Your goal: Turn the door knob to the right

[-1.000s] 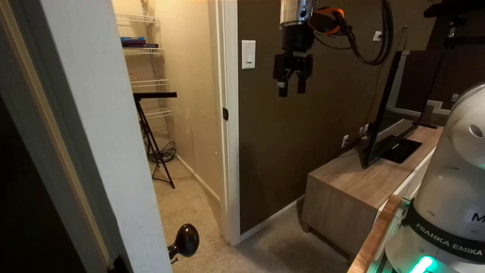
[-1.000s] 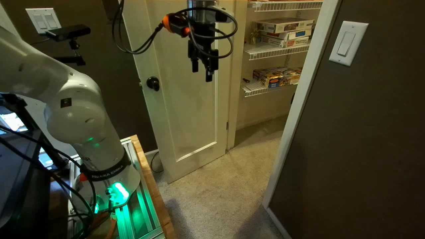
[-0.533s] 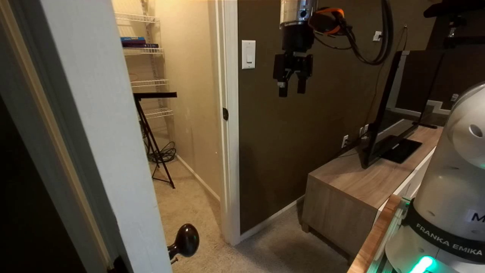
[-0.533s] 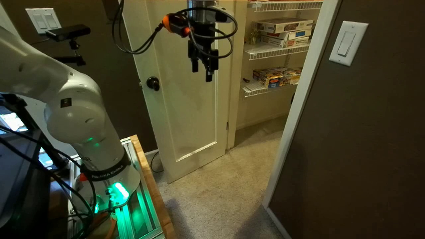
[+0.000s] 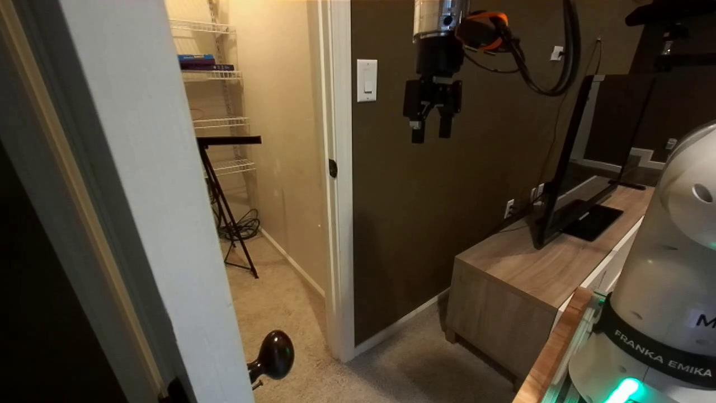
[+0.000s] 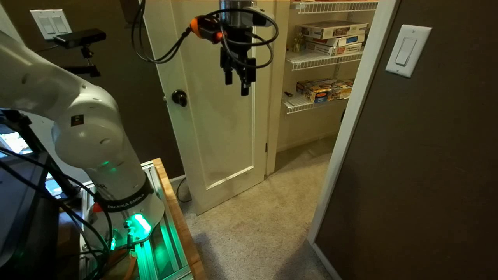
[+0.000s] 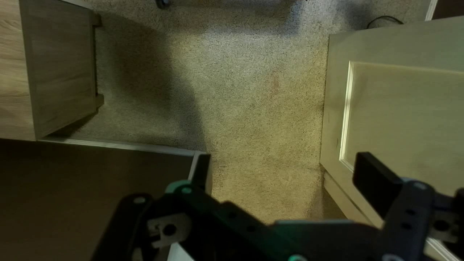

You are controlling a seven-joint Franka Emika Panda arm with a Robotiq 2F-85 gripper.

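Carpet [image 6: 253, 217], door [image 6: 223, 132] standing open; knob [image 6: 179, 98] near door's free edge. My gripper [image 6: 236, 86] hangs in front of the door, wide, empty. Unlatched, door could swing if I bump knob.

White arm [image 6: 87, 149], FRANKA EMIKA band [image 5: 663, 355], looped cables [image 5: 574, 36] — black fingers [image 7: 377, 185]

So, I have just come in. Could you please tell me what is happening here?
A robot arm is meant to turn the door knob to the right, but at this moment it is handling nothing. Its end effector hangs open, pointing down, apart from the door knob in both exterior views. The door stands open, and wire shelves show past it.
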